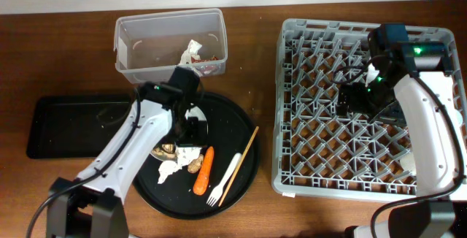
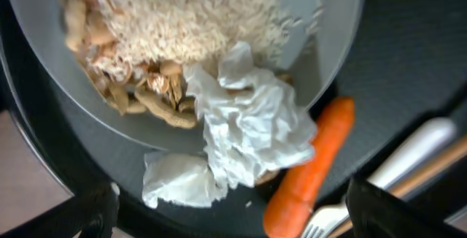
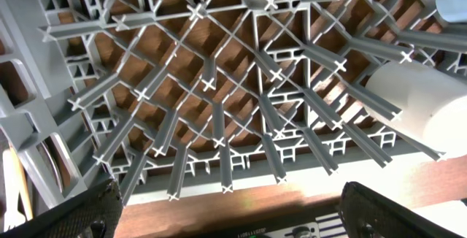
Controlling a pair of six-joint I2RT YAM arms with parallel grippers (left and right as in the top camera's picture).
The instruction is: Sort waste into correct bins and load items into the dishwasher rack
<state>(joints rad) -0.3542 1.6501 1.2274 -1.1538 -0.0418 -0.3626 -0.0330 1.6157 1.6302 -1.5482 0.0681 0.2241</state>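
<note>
Overhead: left gripper (image 1: 187, 130) held over round black tray (image 1: 244, 132); carrot (image 1: 204, 171), fork (image 1: 225, 179), chopstick (image 1: 241, 163) laid there; right gripper (image 1: 352, 103) held over dishwasher rack (image 1: 282, 106).
Left wrist: jaws spread, nothing gripped; crumpled tissue (image 2: 248, 128) draped over plate (image 2: 332, 33) rim, touching carrot.
Right wrist: jaws spread; white cup (image 3: 423, 106) seen among rack pegs.

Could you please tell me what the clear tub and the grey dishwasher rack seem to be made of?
Clear tub: probably plastic, glossy; see-through walls with shiny rounded edges. Dishwasher rack: likely moulded plastic, matte grey; thin, uniform ribs and pegs.
</note>
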